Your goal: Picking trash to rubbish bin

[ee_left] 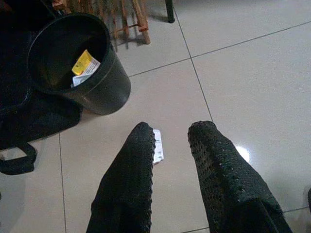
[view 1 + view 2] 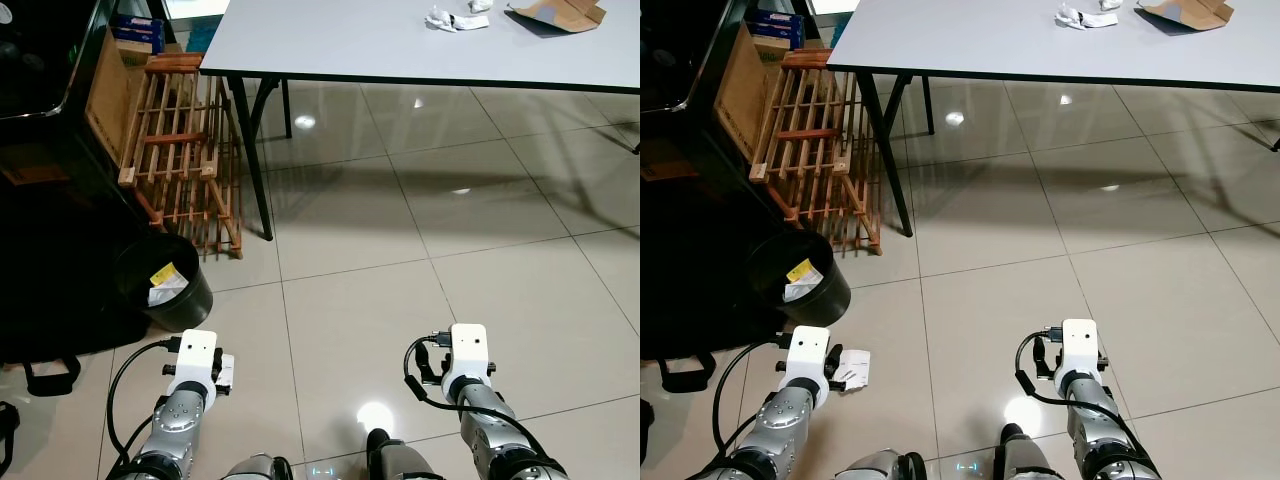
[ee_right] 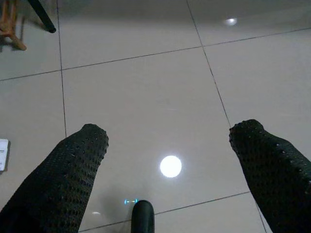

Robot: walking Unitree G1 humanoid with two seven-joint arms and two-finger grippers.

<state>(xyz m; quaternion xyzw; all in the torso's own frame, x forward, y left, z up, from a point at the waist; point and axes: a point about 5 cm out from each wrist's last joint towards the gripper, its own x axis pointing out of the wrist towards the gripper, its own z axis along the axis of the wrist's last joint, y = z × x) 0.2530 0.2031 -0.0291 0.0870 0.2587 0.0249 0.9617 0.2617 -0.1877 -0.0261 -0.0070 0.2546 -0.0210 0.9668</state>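
Pale glossy tiled floor (image 2: pixel 360 300), grey grout lines, ceiling-light glare spots. Grey table (image 2: pixel 400 45) on black legs across the 12 o'clock side of the head view; on its top, crumpled white paper (image 2: pixel 452 21) and a torn piece of brown cardboard (image 2: pixel 560 13) toward 1 o'clock. Wooden slatted rack (image 2: pixel 180 150) leans at 10 o'clock beside the near table leg.

Rubbish bin (image 2: pixel 165 283): black, round, upright on the floor at 9 o'clock, against dark furniture. Inside it, a yellow-and-white wrapper (image 1: pixel 85 64) is visible.

Task item: small white paper scrap with printed marks (image 2: pixel 853 368) lying flat on the floor, at roughly 5 o'clock from the bin and near it, not touching.

Left end effector (image 1: pixel 170 141): high over the floor at 7 o'clock, fingers parted, nothing between them. In the left wrist view the scrap sits just beside the tip of one finger (image 1: pixel 133 170), partly hidden by it; there is no contact.

Right end effector (image 3: pixel 170 136): at 5 o'clock, fingers spread wide over bare tile, holding nothing
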